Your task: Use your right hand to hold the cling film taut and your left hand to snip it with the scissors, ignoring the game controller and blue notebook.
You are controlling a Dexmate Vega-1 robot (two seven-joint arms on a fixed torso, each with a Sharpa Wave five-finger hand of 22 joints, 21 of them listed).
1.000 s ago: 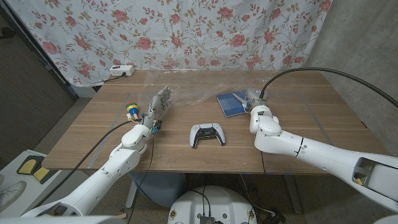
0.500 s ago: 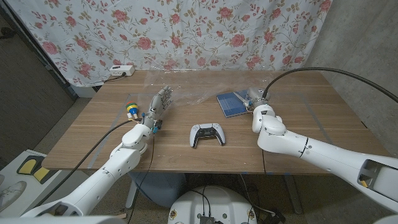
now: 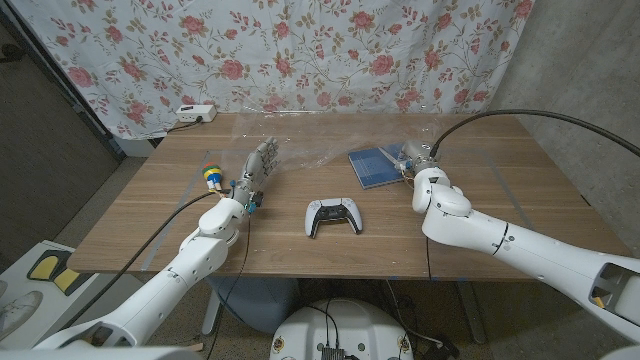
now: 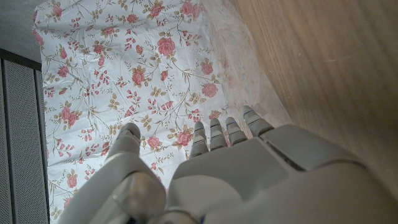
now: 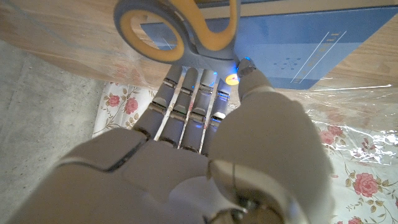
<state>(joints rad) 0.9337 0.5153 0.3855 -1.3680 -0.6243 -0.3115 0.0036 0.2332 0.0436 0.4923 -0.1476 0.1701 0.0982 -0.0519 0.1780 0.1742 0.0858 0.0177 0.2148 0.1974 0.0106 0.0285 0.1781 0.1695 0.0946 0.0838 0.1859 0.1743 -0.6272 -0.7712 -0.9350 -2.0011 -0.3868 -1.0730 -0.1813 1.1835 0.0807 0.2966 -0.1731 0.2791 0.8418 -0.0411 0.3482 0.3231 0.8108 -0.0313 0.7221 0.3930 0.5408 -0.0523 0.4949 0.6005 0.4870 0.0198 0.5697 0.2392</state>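
A clear cling film sheet (image 3: 318, 150) lies crinkled across the far middle of the table. My right hand holds scissors with grey and yellow handles over the blue notebook (image 3: 372, 166). My right hand (image 3: 414, 160) is at the notebook's right end, its straight fingers (image 5: 186, 93) reaching up to the scissor handles. My left hand (image 3: 258, 166) stands at the film's left edge with fingers stretched out and nothing in it. Film (image 4: 249, 81) lies on the wood just past those fingers.
A white game controller (image 3: 333, 217) sits in the middle near the front. A small yellow, blue and green object (image 3: 212, 178) lies left of my left hand. A white power strip (image 3: 195, 114) is at the far left edge. A floral curtain hangs behind.
My right arm has shifted slightly to the right and farther back, bringing the hand away from the notebook's end. The left hand has stayed in place.
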